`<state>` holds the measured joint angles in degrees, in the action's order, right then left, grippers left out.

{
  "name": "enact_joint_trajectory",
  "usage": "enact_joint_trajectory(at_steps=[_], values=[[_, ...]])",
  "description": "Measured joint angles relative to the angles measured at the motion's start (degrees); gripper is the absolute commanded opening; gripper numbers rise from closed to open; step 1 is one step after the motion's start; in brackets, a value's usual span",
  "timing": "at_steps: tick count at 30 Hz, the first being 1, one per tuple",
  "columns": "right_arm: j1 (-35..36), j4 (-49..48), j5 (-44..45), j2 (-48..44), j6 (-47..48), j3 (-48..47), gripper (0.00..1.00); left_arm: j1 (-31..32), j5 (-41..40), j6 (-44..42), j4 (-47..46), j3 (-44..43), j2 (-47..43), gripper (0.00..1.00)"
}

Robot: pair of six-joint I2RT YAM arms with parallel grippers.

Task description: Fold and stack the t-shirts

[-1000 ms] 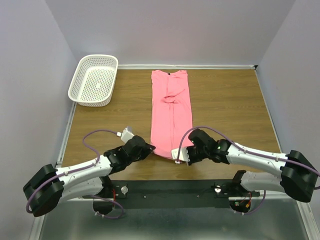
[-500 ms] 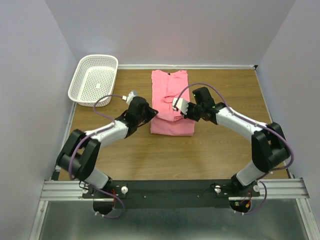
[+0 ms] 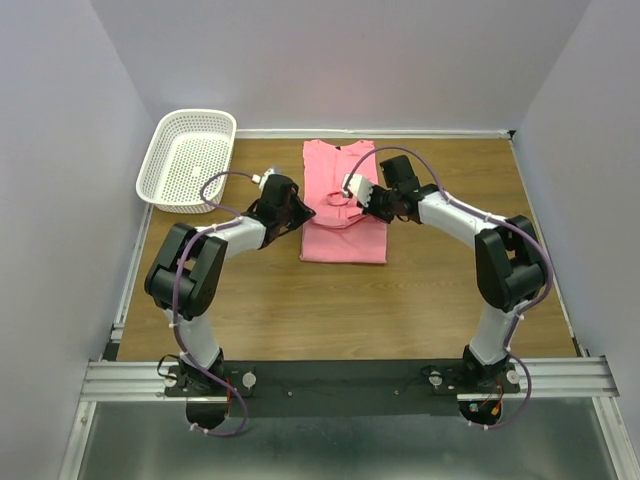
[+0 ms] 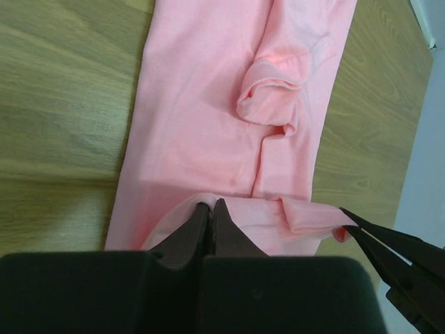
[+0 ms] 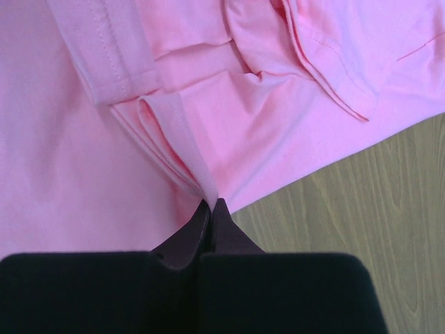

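As the left end effector [image 4: 211,205] and right end effector [image 5: 211,203] clamp the hem of the pink t-shirt [image 3: 345,245], spread on the desk [image 3: 440,290] beneath and beyond them, carrying both corners level should keep the fold square.

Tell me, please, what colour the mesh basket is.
The basket is plain white, clearest in the top external view.

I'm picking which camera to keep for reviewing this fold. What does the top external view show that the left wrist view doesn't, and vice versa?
Only top external: the white basket at the far-left corner of the table, and the full outline of the t-shirt. Only left wrist: the left pincer up close, shut on the t-shirt's folded-over edge. Both: the pink t-shirt lying on the wooden table.
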<state>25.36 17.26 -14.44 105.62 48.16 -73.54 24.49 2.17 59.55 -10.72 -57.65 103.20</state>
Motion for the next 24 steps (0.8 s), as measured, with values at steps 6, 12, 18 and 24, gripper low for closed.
enact_joint_trajectory(at_steps=[6, 12, 18, 24], values=[[-0.35, -0.02, -0.46, 1.66, -0.79, -2.29, 0.01, -0.9, 0.09, -0.55, 0.07, -0.02, 0.0, 0.0], [-0.35, -0.09, -0.5, 3.21, -1.27, -3.37, 0.01, -1.14, 0.48, -1.22, 0.07, -0.11, 0.0, 0.0], [-0.37, -0.07, -0.46, 5.14, -1.81, -4.72, 0.06, -1.7, 1.44, -1.51, 0.04, -1.66, 0.92, 0.0], [-0.35, -0.96, 1.46, 8.31, -5.31, -8.61, 0.49, -4.22, 5.66, -4.33, -2.67, -4.11, 4.22, 0.61]])
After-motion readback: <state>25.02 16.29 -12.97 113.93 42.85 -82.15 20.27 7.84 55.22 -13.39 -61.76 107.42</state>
